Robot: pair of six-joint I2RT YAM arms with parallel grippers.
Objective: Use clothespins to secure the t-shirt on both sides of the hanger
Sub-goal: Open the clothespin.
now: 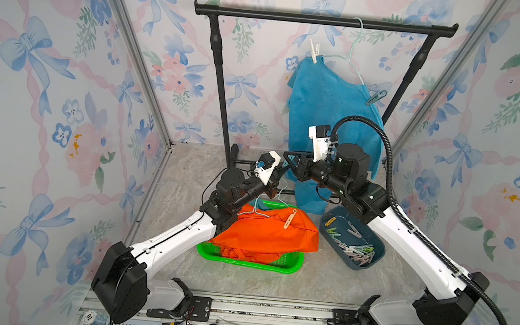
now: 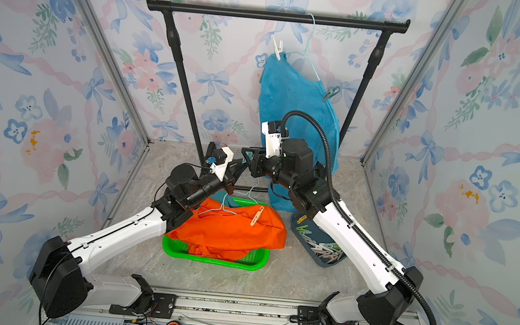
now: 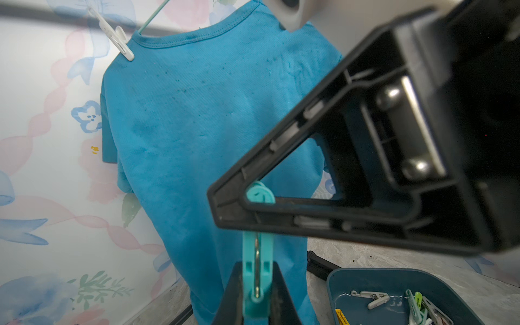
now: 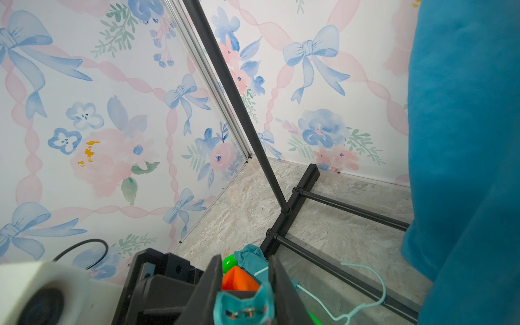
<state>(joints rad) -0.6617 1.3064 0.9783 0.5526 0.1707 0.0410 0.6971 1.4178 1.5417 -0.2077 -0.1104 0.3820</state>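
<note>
A teal clothespin [image 3: 257,270] is clamped in my left gripper [image 3: 256,264], which is shut on its lower half. My right gripper [image 4: 244,260] comes from the other side, and its jaws press on that clothespin's [image 4: 243,306] other end. Both top views show the two grippers tip to tip above the table, left [image 1: 279,169] and right [image 1: 288,157]. Below them an orange t-shirt [image 1: 265,231] lies on a pale hanger [image 1: 257,213] with a cream clothespin [image 1: 289,219] on one shoulder.
A blue t-shirt [image 1: 327,111] hangs on the black rack [image 1: 325,20], pinned by a white clothespin [image 1: 314,50] and a green one [image 1: 376,97]. A green basket [image 1: 243,263] lies under the orange shirt. A dark blue tray [image 1: 377,244] holds several clothespins beneath the right arm.
</note>
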